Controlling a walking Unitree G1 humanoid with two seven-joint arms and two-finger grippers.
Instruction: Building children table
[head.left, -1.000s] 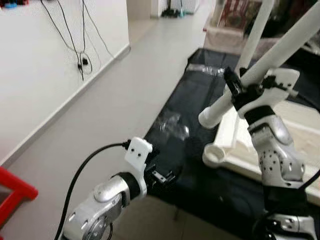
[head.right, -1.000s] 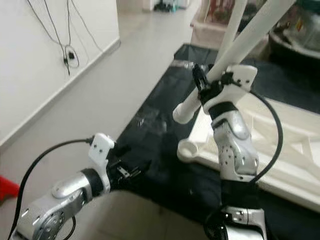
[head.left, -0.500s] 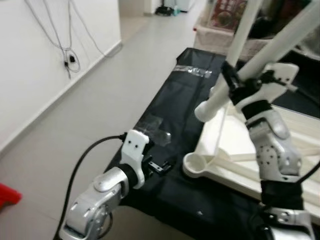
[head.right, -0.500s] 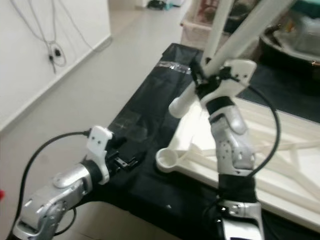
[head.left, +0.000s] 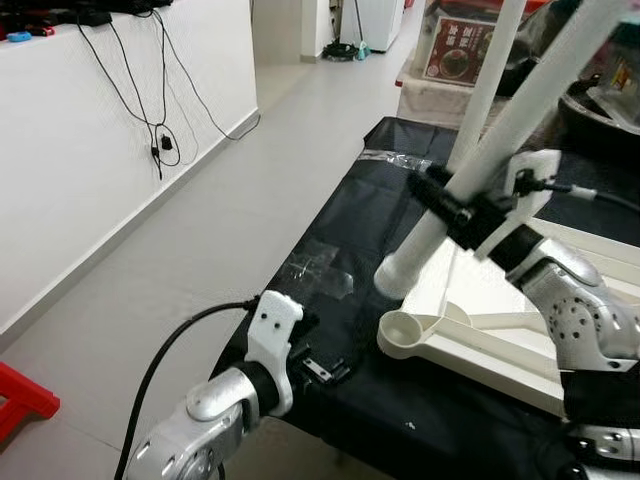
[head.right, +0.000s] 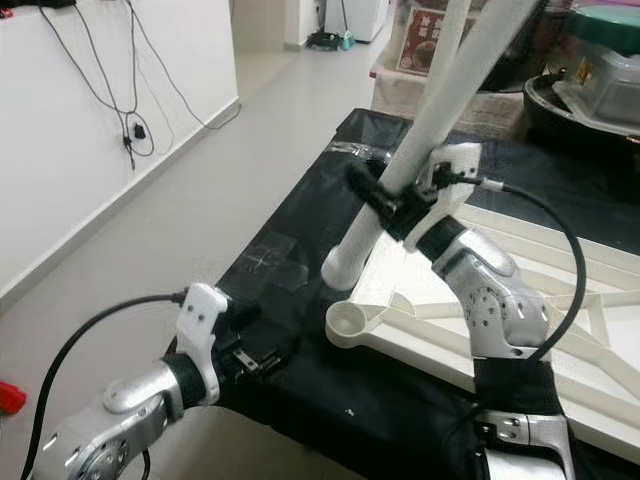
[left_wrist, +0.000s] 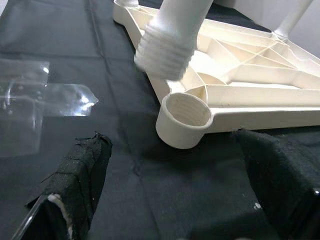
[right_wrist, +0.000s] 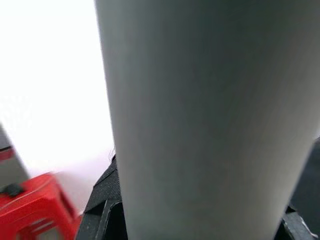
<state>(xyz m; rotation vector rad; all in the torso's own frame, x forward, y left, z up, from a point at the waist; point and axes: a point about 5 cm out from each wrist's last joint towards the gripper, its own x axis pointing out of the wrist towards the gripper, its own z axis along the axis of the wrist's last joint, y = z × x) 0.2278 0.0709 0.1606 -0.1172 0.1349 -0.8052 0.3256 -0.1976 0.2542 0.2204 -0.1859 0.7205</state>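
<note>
The right gripper, clenched on the white table leg, has tilted its threaded end down near the tabletop's corner socket (still above). The left gripper waits spread nearby.

A black cloth covers the low surface, with patches of clear tape stuck on its near left part and a strip of tape at its far edge. To the left, pale floor runs along a white wall where black cables hang. A red stool stands at the near left. Far off, a printed box sits on a pale bin, with a dark round pot to its right.
</note>
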